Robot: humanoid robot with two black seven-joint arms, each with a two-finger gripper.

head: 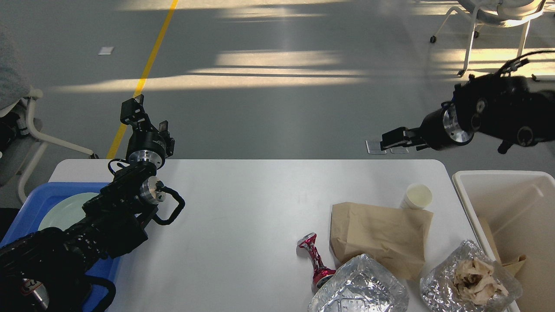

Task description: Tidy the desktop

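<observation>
The right tool (390,139), at two o'clock above the tabletop (243,216), looks open and empty; the left tool (143,115), at ten o'clock, is spread. Swinging down, the right could topple the paper cup (418,196) beside the brown bag (381,236).

Two foil trays (360,288) — one paper bag (381,236), cup (418,196), crushed can (315,259).

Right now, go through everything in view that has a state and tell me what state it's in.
Left gripper: jaws open, empty, raised.
Right gripper: raised, open.
Red can: crushed, on its side.
Paper cup: upright.
Paper bag: flat, creased.
Left foil container: empty.
Right foil container: holds crumpled paper.
White bin: open, paper inside.
</observation>
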